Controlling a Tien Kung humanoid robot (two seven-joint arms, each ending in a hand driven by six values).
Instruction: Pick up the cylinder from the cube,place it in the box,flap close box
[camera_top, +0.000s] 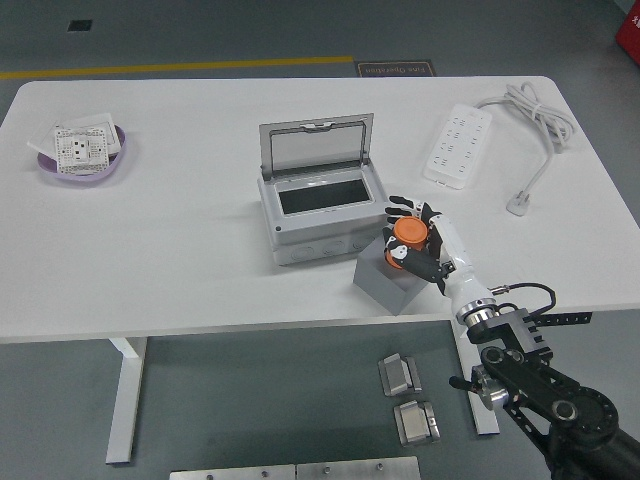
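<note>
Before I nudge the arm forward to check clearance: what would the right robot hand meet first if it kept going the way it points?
Probably the grey box: the right robot hand, open around the orange cylinder over the cube, points up-left toward the box's right side. Height is unclear, so it might pass over.

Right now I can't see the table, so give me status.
Right hand open around orange cylinder, atop grey cube. Box lid open. Path clear.

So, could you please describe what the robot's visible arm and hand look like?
Only the right arm is visible. It is built of black, rounded segments with a silver metal ring at the wrist and a thin black cable looping beside it. The right hand has white shells on its back and forearm end, with black finger joints and tips.
</note>
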